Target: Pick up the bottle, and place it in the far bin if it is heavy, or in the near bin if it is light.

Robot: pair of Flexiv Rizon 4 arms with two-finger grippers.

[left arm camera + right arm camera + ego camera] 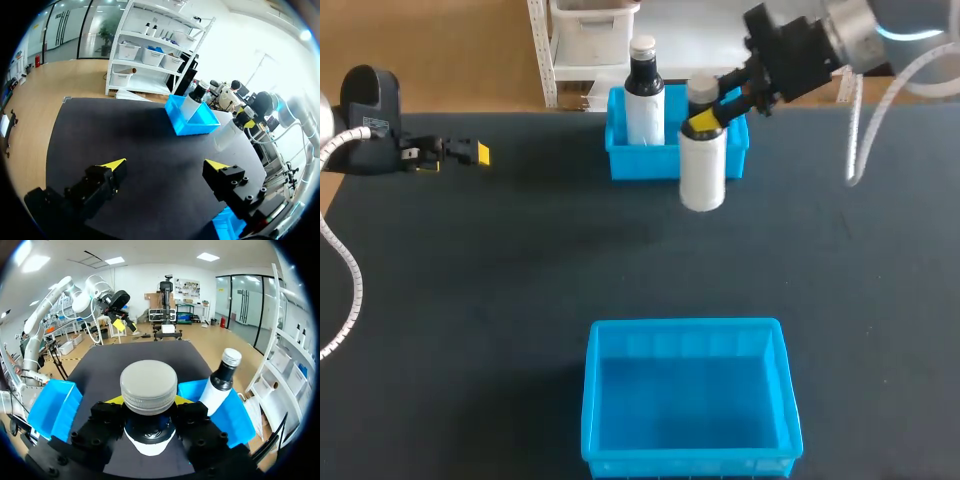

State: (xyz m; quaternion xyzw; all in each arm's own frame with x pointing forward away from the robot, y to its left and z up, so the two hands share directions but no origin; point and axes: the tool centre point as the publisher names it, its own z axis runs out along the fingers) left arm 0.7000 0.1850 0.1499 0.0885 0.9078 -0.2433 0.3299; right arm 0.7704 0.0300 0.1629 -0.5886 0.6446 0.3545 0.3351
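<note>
R hand [705,118] clamped on white bottle [703,165] at neck, just in front of far bin [640,162]. L hand [470,153] wide, empty. Step: carry/weigh. Next: heavy → far bin, avoiding dark-necked bottle [643,95] inside; light → near bin [688,325].

Dark table [470,300] — far bin [642,162], near bin [685,462]

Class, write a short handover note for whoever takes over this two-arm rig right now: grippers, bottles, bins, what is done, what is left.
Right gripper: shut on the neck of the grey-capped bottle, which hangs upright just in front of the far bin.
Left gripper: open, holding nothing, at the left side of the table.
The far bin holds a second bottle with a dark neck; the near bin holds no bottle.
Done: bottle grasped.
Left: judge its weight, then place it in the far or near bin.
</note>
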